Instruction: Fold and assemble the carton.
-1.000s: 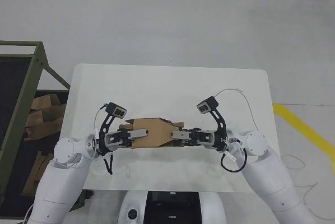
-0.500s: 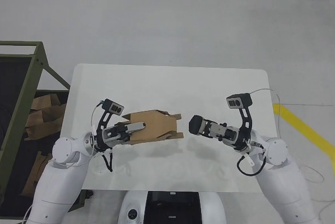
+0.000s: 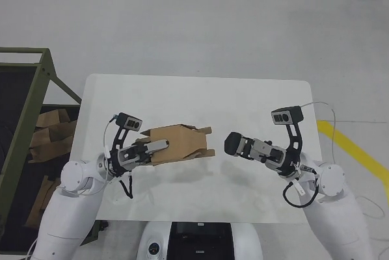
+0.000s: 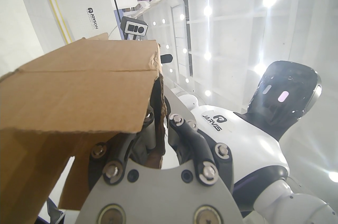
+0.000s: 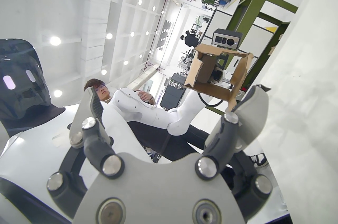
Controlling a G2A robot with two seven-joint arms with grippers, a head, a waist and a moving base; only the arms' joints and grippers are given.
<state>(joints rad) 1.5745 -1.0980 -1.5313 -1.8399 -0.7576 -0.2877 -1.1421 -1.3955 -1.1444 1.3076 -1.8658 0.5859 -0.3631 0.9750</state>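
**Carton and hands.** The carton [image 3: 178,142], opened into a brown tube with loose end flaps, is held over the middle of the table [image 3: 246,97] by the left hand [image 3: 154,147], which is clamped on one cardboard wall. The right hand [image 3: 233,143] is positioned apart from the carton, spread wide and holding nothing.

The top view looks down on the tabletop [image 3: 194,91] from overhead. Wrist cameras sit close behind the left tool [image 4: 161,116] and right tool [image 5: 174,95], angled upward; all three views share the carton [image 3: 175,144].
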